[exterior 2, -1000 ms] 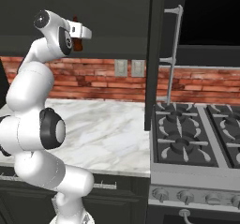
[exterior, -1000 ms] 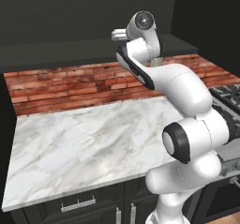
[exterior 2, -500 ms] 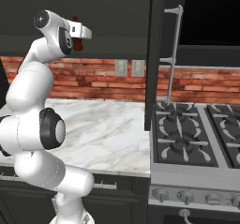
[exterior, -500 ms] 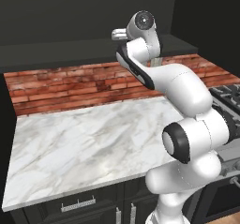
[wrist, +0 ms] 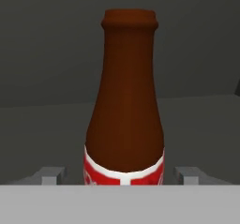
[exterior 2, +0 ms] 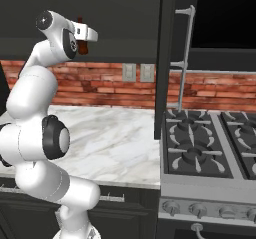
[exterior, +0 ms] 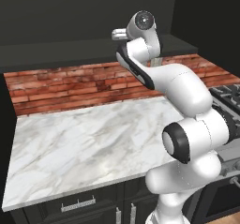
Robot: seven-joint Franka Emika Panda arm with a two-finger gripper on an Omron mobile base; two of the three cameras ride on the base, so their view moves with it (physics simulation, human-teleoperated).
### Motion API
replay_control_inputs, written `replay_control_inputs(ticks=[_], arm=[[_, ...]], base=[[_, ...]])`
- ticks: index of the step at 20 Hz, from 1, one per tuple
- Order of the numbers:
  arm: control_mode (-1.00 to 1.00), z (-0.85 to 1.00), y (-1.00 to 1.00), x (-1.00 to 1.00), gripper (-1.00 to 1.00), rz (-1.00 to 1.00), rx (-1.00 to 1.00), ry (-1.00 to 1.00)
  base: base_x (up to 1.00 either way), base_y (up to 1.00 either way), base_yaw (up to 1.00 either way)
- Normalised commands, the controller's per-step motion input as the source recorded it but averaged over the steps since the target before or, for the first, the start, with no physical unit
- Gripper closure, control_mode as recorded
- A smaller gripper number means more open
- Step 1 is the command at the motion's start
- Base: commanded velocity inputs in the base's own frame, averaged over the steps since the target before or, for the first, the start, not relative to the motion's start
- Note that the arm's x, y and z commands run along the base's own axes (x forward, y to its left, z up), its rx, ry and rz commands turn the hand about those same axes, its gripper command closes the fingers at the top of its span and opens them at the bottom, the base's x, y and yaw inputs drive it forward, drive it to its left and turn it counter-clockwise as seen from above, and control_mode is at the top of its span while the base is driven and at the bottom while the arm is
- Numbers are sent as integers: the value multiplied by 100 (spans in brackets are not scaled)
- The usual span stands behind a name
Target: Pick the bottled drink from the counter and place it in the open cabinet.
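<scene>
The bottled drink (wrist: 124, 110), dark brown with a red label, stands upright inside the open cabinet (wrist: 42, 54) on its dark shelf. My gripper (wrist: 119, 177) is open around the bottle's middle, and each grey fingertip (wrist: 49, 175) is a gap away from the glass. In the right base view the bottle (exterior 2: 83, 47) shows just under the raised white hand, with the gripper (exterior 2: 88, 35) reaching into the cabinet (exterior 2: 120, 13). In the left base view the hand (exterior: 120, 33) is up at the cabinet (exterior: 70, 17), high above the marble counter (exterior: 89, 143).
The cabinet's open door (exterior 2: 166, 58) with a long silver handle (exterior 2: 186, 53) hangs edge-on right of the arm. A gas stove (exterior 2: 210, 143) adjoins the counter (exterior 2: 120, 143). A brick backsplash (exterior: 70, 85) with outlets (exterior 2: 137, 73) runs behind, and black drawer fronts (exterior: 77, 204) sit below.
</scene>
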Motion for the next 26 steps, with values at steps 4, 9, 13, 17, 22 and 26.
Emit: replay_control_inputs(ticks=[4, 9, 13, 17, 22, 26], arm=[[-100, 0, 0, 0, -100, 0, 0, 0], [-100, 0, 0, -5, -100, 0, 0, 0], [-100, 8, 0, -41, -100, 0, 0, 0], [-100, 18, 0, -54, -100, 0, 0, 0], [-100, 15, 0, -50, -100, 0, 0, 0], [-100, 12, 0, -64, -100, 0, 0, 0]], base=[[0, 0, 0], [0, 0, 0], [0, 0, 0], [0, 0, 0], [0, 0, 0], [0, 0, 0]])
